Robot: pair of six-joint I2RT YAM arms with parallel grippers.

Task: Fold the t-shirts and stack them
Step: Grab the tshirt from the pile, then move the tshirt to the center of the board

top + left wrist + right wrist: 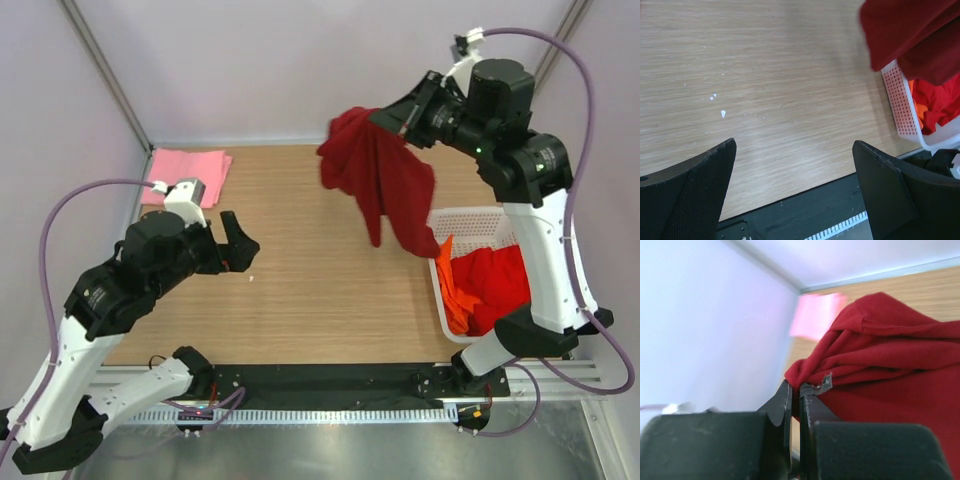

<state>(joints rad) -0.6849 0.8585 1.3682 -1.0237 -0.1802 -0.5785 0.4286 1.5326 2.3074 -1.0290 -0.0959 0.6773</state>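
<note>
Gripping one maroon shirt (pixel 385 185) in right claw (pixel 380 122), left claw (pixel 240 243) spread empty, one pink shirt (pixel 195 168)

Wooden table (pixel 320 300) fills mid frame in the top view, light grain, w/ a few tiny white specks (pixel 250 277) left of centre. I see them again upper left in my left wrist view (pixel 723 114). White slotted plastic basket (pixel 470 214) sits at the right edge of the table, approx mid-height in the frame. Black strip (pixel 330 380) runs along the table's btm edge, then a white toothed rail (pixel 330 413), then a grey metal sheet (pixel 330 455). Pale lilac walls (pixel 300 60) at top and both sides, w/ metal frame posts (pixel 105 75) in the upper corners.
</note>
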